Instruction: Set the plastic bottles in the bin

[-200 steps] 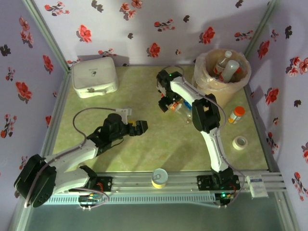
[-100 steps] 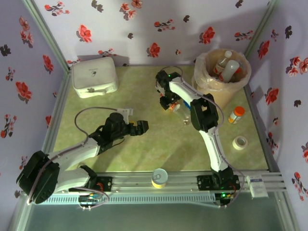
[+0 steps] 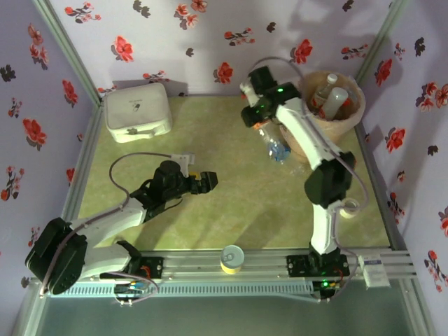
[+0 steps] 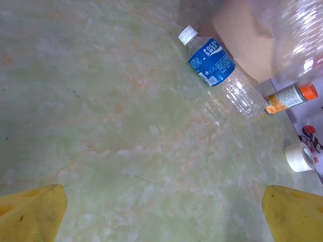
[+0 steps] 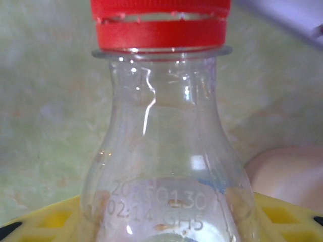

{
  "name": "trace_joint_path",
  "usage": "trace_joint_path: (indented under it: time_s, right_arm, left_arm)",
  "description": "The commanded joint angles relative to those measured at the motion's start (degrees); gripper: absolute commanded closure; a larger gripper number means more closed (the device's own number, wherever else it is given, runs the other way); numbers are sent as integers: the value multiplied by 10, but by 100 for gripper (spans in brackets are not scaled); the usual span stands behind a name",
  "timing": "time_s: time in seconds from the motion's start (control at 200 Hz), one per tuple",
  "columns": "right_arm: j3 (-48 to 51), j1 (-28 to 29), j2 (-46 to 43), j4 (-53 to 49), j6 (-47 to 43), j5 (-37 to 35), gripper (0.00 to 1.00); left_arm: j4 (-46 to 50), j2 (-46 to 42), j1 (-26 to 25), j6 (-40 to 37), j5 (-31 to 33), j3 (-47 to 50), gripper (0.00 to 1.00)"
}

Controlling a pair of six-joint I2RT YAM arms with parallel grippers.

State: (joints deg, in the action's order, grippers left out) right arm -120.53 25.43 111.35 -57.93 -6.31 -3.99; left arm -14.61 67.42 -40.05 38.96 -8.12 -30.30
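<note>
Right gripper (image 3: pixel 256 115) is up at about 1 o'clock on the table (image 3: pixel 231 210), just off the 9 o'clock side of the bin (image 3: pixel 336 127). Its jaws are partly closed on a clear red-capped bottle (image 5: pixel 161 151). In the right wrist view the yellow fingers (image 5: pixel 45 222) press the bottle's shoulder from both sides, with the red cap (image 5: pixel 160 25) pointing away from the wrist. Two bottles in bin (image 3: pixel 330 93) already, necks sticking up above the rim. A blue-label bottle (image 3: pixel 278 147) with a white cap (image 4: pixel 187 34) lies on its side on the table at roughly 8 o'clock from the bin, just beside its wall (image 4: pixel 242 35); contact can't be told. Left gripper (image 3: pixel 206 180) is low near table centre, slightly toward 8 o'clock, jaws spread wide with nothing between them; both yellow fingertips (image 4: pixel 30 214) sit at the bottom corners of its wrist view. An orange-capped vial (image 4: pixel 290 96) lies past the blue-label bottle, with a tape roll (image 4: pixel 301 156) near it. White box (image 3: pixel 138 112) at 10 o'clock, yellow-rimmed tin (image 3: pixel 232 258) at the 6 o'clock edge.
</note>
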Motion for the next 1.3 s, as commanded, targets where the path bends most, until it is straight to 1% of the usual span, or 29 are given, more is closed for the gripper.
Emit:
trace_joint_path:
  time_s: [0.0, 0.1, 0.18, 0.215, 0.265, 0.355, 0.405, 0.44, 0.52, 0.59, 0.705, 0.78, 0.935, 1.14, 1.235, 1.295]
  right_arm:
    - [29, -31, -89, 67, 33, 3, 54]
    - [134, -64, -204, 229, 54, -13, 58]
    - [211, -100, -281, 359, 75, -17, 65]
    - [231, -116, -303, 399, 79, -19, 68]
    - [245, -138, -325, 432, 82, -26, 69]
    - [268, -172, -347, 484, 79, -32, 70]
    - [288, -188, -356, 531, 74, -38, 73]
    - [302, -196, -359, 565, 67, -42, 73]
    - [331, -204, -355, 626, 38, -64, 73]
    - [358, -209, -347, 658, 26, -79, 73]
    - [445, -220, -343, 755, 19, -87, 75]
    - [486, -231, -342, 781, 25, -89, 76]
    - [572, -252, -359, 836, 60, -64, 76]
    - [640, -258, -372, 838, 93, -44, 75]
    - [647, -261, -357, 838, 121, -52, 75]
    - [653, -261, -354, 845, 136, -42, 74]
  left_arm:
    - [-9, -14, 6, 8, -2, 13, 0]
    - [-13, -23, 8, 8, 3, 21, 0]
    - [-19, -28, 10, 9, 3, 25, 0]
    - [-20, -28, 11, 8, 3, 25, 0]
    - [-20, -28, 12, 7, 3, 25, 0]
    - [-27, -28, 12, 9, 2, 30, 0]
    - [-36, -27, 12, 13, 1, 35, 0]
    - [-40, -26, 12, 15, 0, 37, 0]
    - [-44, -25, 11, 18, -4, 38, 0]
    - [-45, -25, 12, 16, -7, 37, 0]
    - [-46, -34, 12, 23, -7, 40, 1]
    - [-46, -44, 11, 27, -7, 45, 1]
    - [-25, -61, 13, 19, -4, 44, 0]
    - [-31, -49, 13, 22, -4, 36, 1]
    - [-29, -49, 13, 23, -6, 35, 1]
    - [-24, -51, 13, 22, -5, 36, 1]
